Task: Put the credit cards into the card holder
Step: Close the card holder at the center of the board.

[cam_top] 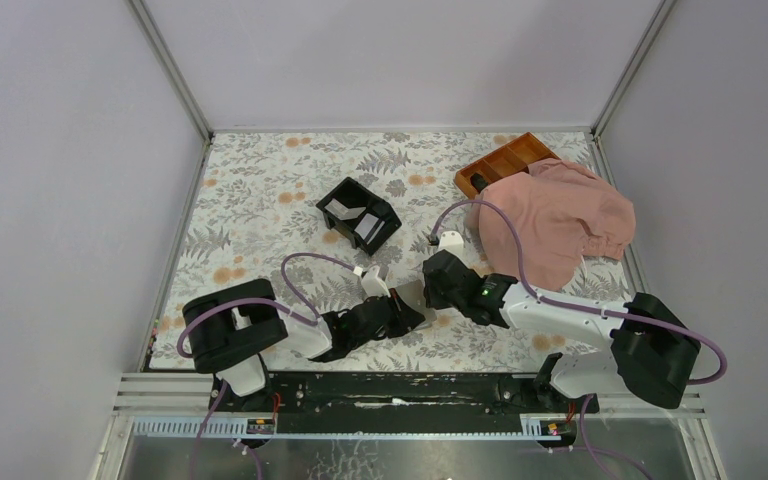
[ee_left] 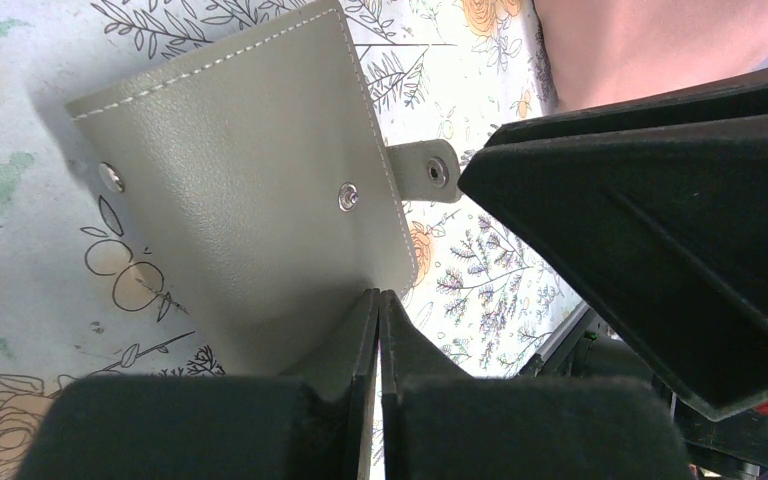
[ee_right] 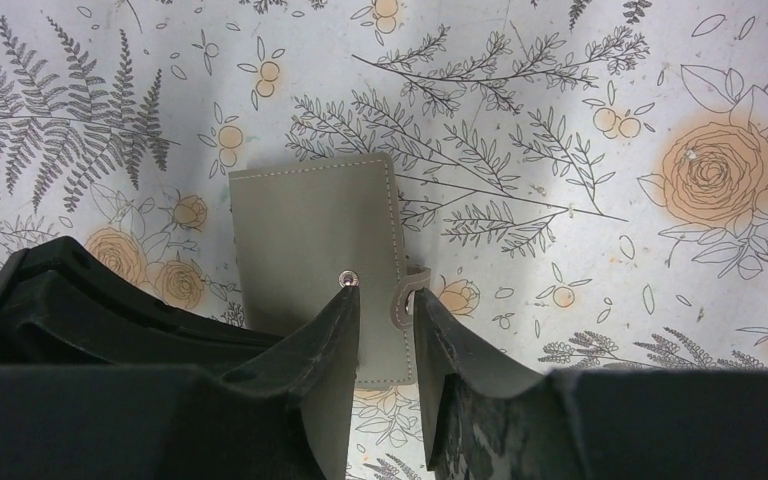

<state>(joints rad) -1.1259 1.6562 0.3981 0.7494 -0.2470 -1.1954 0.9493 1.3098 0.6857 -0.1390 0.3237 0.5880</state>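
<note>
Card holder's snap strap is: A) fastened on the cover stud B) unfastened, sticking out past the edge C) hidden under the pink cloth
B: the left wrist view shows the strap jutting free beyond the edge of the card holder, its snap off the stud.

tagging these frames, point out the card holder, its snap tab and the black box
card holder [ee_left: 240,190], left wrist view, middle of grey cover
snap tab [ee_left: 415,176], left wrist view, flap beside its stud
black box [cam_top: 390,215], top view, right wall
</note>
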